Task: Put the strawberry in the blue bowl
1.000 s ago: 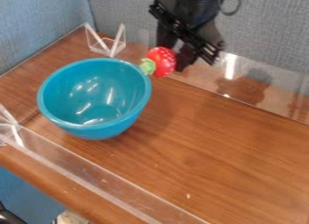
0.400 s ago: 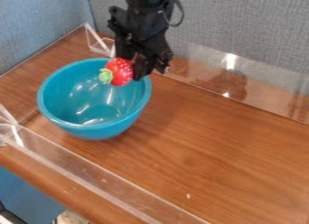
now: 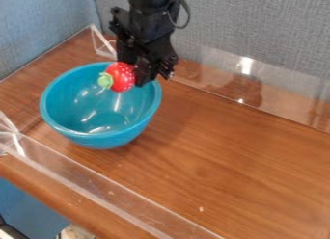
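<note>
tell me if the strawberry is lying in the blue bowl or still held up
Held up: the strawberry is pinched in the tool, over the back part of the blue bowl.

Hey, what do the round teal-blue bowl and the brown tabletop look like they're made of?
Glossy teal-blue bowl: probably glazed ceramic or hard plastic, given its bright highlights. Brown tabletop: satin wood or wood-look laminate, judging by its streaky grain.

We see a dark, near-black arm (image 3: 149, 21) with a chunky, angular build, its outline broken by blocky joints and small edges. A thin dark cable (image 3: 183, 10) forms a curved loop along one side. Toward the tool (image 3: 133, 73) we find the same black finish, with faint greyish highlights; finer markings are too small for us to read.
</note>
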You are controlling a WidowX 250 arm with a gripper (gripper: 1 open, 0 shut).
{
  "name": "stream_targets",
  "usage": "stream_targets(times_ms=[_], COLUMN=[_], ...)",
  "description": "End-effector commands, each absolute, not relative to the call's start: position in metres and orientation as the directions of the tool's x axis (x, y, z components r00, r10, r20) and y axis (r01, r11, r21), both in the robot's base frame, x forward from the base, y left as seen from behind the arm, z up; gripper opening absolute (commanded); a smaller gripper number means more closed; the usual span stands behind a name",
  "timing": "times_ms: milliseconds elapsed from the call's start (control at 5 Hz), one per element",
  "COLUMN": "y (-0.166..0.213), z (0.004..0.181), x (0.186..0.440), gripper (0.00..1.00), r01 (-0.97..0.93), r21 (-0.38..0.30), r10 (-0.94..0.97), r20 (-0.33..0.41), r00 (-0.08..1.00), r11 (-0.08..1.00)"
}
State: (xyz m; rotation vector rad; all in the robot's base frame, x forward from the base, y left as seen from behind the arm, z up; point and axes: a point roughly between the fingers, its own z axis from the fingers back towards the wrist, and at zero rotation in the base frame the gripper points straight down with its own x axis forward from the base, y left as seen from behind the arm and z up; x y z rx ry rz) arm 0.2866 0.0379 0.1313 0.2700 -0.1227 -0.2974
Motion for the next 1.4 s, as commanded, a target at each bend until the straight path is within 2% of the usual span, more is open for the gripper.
stream_targets(times_ms=[0, 200, 600, 1000, 1200], y=[0.04, 0.037, 0.029, 0.039, 0.031], z=[0.15, 0.152, 0.132, 0.113, 0.107], x=[0.281, 0.276, 0.265, 0.244, 0.245], gripper=[0.0, 0.0, 0.0, 0.0, 0.0], r01=[0.226, 0.209, 0.196, 0.147, 0.136], r21=[0.297, 0.298, 0.301, 0.296, 0.295], r10=[-0.273, -0.254, -0.237, -0.182, -0.169], r20=[0.128, 0.12, 0.107, 0.092, 0.09], r00=[0.954, 0.96, 0.966, 0.979, 0.982], r11=[0.928, 0.931, 0.933, 0.944, 0.946])
